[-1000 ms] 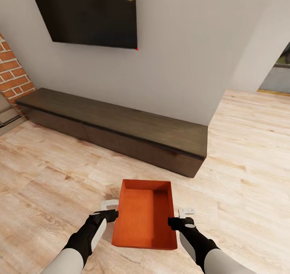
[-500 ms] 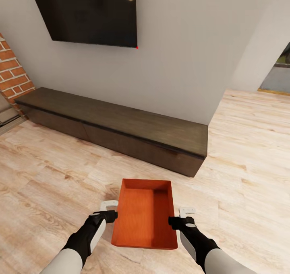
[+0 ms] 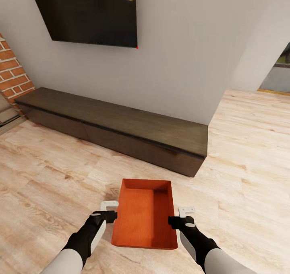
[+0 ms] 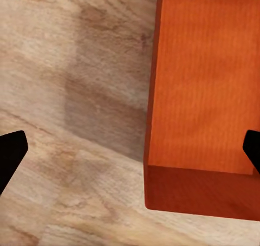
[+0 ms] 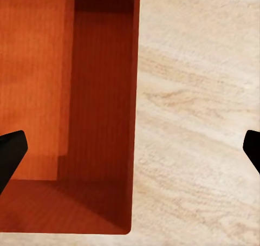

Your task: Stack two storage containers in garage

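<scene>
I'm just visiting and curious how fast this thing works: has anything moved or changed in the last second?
Hardly anything. The left gripper has eased very slightly outward from the orange box, and the right gripper sits as before at its other side. Both are open, each straddling a side wall of the box without clamping it. The box, the low TV cabinet and the wooden floor have not shifted.

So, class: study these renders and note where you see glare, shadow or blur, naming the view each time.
Head view: a bright ceiling-light glare sits on the black TV, and the image is sharp throughout. Left wrist view: the storage container casts a soft grey shadow on the wood floor beside it. Right wrist view: one inner wall of the container is shaded darker than its bottom.
</scene>
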Tool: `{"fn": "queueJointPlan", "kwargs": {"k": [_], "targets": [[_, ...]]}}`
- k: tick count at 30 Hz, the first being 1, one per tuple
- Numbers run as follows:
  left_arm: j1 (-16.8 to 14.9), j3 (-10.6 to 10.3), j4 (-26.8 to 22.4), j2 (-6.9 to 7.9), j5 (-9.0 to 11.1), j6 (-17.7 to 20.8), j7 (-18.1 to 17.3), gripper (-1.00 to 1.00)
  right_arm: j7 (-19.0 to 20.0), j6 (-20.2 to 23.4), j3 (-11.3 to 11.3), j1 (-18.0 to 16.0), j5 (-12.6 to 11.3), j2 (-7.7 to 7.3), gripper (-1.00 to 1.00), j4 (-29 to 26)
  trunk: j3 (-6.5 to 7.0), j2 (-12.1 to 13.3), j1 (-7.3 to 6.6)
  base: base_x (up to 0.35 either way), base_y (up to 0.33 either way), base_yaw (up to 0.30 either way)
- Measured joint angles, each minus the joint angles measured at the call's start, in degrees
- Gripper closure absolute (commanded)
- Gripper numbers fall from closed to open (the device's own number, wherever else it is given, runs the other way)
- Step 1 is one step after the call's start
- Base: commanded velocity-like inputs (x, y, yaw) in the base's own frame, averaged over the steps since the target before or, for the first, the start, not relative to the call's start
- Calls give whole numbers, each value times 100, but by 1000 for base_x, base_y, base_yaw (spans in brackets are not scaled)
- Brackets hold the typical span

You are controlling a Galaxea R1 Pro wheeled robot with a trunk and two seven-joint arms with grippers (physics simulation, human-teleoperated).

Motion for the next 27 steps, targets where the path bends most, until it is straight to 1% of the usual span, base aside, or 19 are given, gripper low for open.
{"fn": "queueJointPlan", "kwargs": {"k": [8,21,27], "targets": [[0,0,-1,0,-8,-4,0,-100,-85,17,13,0,-25,0,-100,-1,3,0,0,0,0,-107],[0,0,28,-1,-2,-5,-4,-100,-105,-24,-5,0,-18,2,-100,-3,3,0,0,0,0,-5],[0,0,42,0,-7,-5,-7,-100,-68,-28,-10,0,-18,37,-100,-8,3,0,0,0,0,0]]}}
